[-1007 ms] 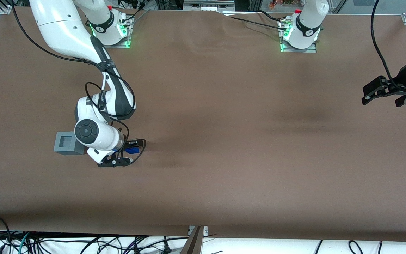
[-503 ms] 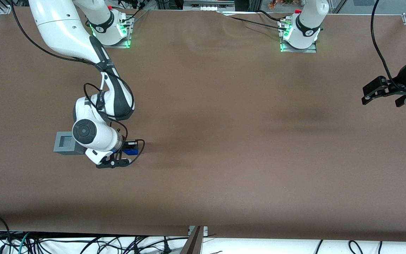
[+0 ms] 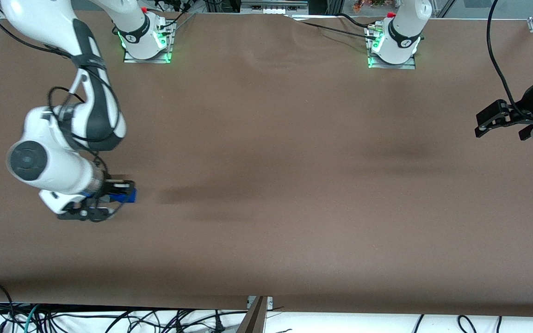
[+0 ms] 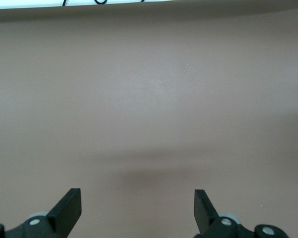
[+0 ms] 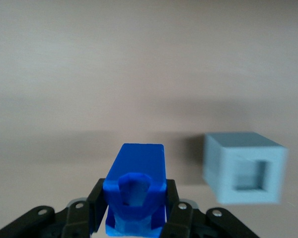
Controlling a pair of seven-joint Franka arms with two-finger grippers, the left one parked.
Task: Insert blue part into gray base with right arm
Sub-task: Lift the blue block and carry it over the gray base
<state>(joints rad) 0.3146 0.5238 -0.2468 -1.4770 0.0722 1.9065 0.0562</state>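
While fingers [image 5: 135, 218] clamp blue part [image 5: 137, 184], gray base [image 5: 244, 167] recess empty.

Even light — soft shadows, motion blur

Your tabletop [image 3: 294, 185] is one brown sheet, faintly rippled near the working arm's mount [image 3: 146, 46] and the parked arm's mount [image 3: 392, 58], which stand along its edge farthest from the front camera. The one loose thing resting on it is the gray base [image 5: 243, 168] (the arm covers it in the front view), toward the working arm's end. The gripper [image 5: 135, 223] hangs above the sheet near that base, clamped on the blue part [image 5: 136, 168].
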